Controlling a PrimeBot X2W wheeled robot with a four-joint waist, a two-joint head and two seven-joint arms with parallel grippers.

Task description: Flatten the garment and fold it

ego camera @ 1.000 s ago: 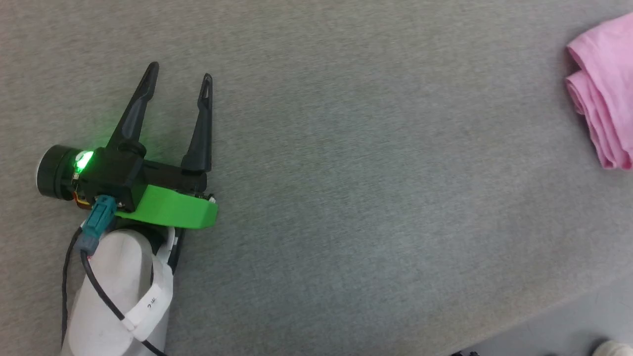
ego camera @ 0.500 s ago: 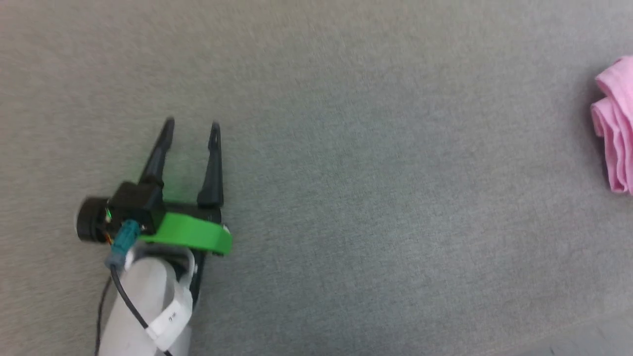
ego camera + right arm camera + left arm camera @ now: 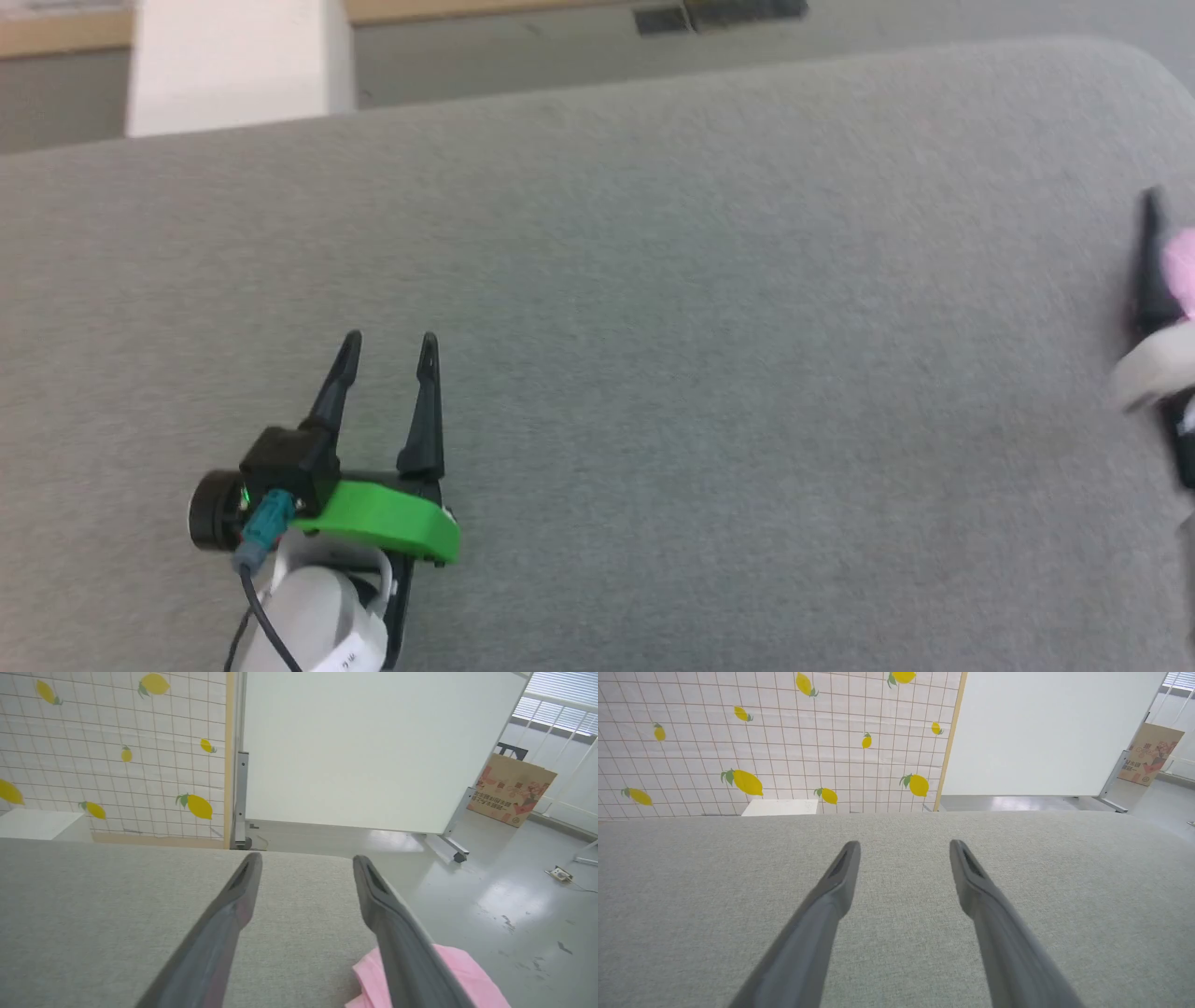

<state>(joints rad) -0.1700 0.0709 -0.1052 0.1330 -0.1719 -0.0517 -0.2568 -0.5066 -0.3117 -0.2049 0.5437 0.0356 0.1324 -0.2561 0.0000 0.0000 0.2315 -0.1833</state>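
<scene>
— Where's the garment (image 3: 472,982)?
— Bunched at the right edge of the table (image 3: 93,905), beside the right gripper (image 3: 307,858), jaws spread, holding nothing.
— The left gripper (image 3: 389,343)?
— Spread too, near left, above the table.

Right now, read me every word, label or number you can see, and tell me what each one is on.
Nothing can be read for certain.
Brown cardboard box: red printed characters and pictures, too blurred to read.
White band wrapped around the pale left forearm: a few small dark marks, too small to read.
</scene>
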